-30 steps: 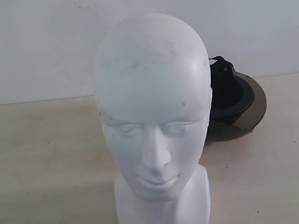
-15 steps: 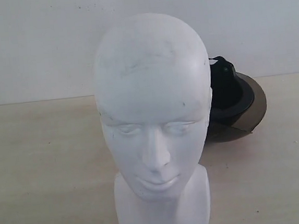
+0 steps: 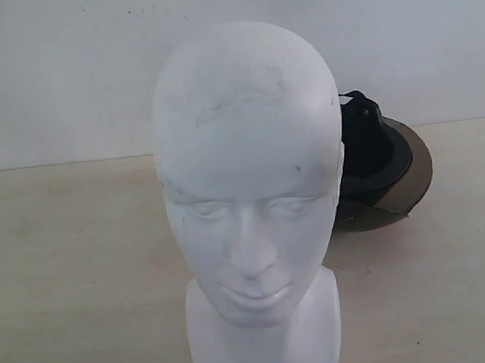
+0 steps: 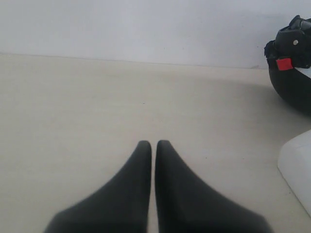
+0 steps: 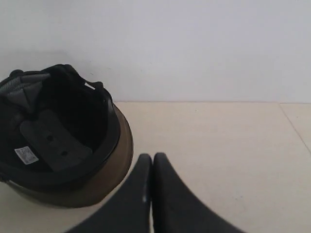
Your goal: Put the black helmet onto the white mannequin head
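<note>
The white mannequin head (image 3: 246,173) stands upright at the front middle of the table, face toward the exterior camera; a corner of its base (image 4: 296,167) shows in the left wrist view. Behind it to the right lies the black helmet (image 3: 374,149), mostly hidden by the head, opening and smoky-brown visor (image 3: 412,179) facing forward. The right wrist view looks into its padded lining (image 5: 58,131); the left wrist view catches its shell and red buckle (image 4: 284,63). My left gripper (image 4: 153,144) is shut over bare table. My right gripper (image 5: 152,158) is shut beside the visor rim, holding nothing.
A pale wooden table (image 3: 72,273) runs back to a white wall (image 3: 63,70). No arm shows in the exterior view.
</note>
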`<state>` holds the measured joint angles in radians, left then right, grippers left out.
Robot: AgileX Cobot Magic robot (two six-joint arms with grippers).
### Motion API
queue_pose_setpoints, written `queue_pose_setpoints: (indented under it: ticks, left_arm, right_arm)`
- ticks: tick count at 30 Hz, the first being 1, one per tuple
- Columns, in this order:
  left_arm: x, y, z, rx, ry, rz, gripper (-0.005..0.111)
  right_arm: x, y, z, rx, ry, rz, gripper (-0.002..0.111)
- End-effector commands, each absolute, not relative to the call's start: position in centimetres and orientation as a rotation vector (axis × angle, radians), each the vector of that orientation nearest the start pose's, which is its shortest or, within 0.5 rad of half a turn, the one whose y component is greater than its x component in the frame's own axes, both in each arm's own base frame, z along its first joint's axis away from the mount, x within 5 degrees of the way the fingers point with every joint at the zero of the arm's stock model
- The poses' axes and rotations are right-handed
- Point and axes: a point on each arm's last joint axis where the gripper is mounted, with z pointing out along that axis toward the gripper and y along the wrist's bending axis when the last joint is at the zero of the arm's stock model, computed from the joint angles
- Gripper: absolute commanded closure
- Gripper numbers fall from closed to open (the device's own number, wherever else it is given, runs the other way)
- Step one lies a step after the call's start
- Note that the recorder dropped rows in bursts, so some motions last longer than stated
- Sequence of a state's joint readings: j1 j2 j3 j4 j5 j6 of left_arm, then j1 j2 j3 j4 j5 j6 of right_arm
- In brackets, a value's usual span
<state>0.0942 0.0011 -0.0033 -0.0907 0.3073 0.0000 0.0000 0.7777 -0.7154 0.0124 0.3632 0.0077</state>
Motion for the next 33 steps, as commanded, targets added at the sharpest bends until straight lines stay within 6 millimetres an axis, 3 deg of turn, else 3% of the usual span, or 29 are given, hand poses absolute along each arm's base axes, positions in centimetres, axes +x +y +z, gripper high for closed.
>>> queue_pose_setpoints:
  ticks: [1, 6, 9, 14, 18, 22, 25, 30, 33]
  left_arm:
    - [5.4, 0.2, 18.6, -0.144, 1.783, -0.027, 0.102]
    - [5.4, 0.2, 18.6, -0.144, 1.783, -0.027, 0.102]
    - [5.4, 0.2, 18.6, -0.144, 1.783, -0.027, 0.102]
    - [5.4, 0.2, 18.6, -0.144, 1.783, -0.027, 0.102]
    - [5.4, 0.2, 18.6, -0.144, 1.783, -0.027, 0.102]
    - [5.4, 0.2, 18.6, -0.144, 1.783, -0.027, 0.102]
    - [5.4, 0.2, 18.6, -0.144, 1.783, -0.027, 0.102]
    - [5.4, 0.2, 18.6, -0.144, 1.783, -0.027, 0.102]
    - [5.4, 0.2, 18.6, -0.144, 1.783, -0.027, 0.102]
  right_arm:
    - [17.9, 0.1, 34.7, 0.11, 1.868, 0.104, 0.109]
    - [20.0, 0.1, 34.4, 0.131, 1.839, 0.116, 0.109]
    - [22.0, 0.2, 33.5, 0.136, 2.011, 0.116, 0.109]
    - [27.3, 0.4, 32.7, 0.084, 2.21, 0.111, 0.109]
    - [31.7, 1.4, 32.0, 0.028, 2.293, 0.221, 0.109]
    - [34.7, 2.2, 30.1, 0.018, 2.408, 0.34, 0.105]
    - [36.1, 2.4, 28.8, 0.031, 2.465, 0.388, 0.09]
    - [37.0, 2.7, 26.8, 0.094, 2.524, 0.458, 0.043]
    - [37.4, 2.9, 26.2, 0.13, 2.533, 0.502, 0.043]
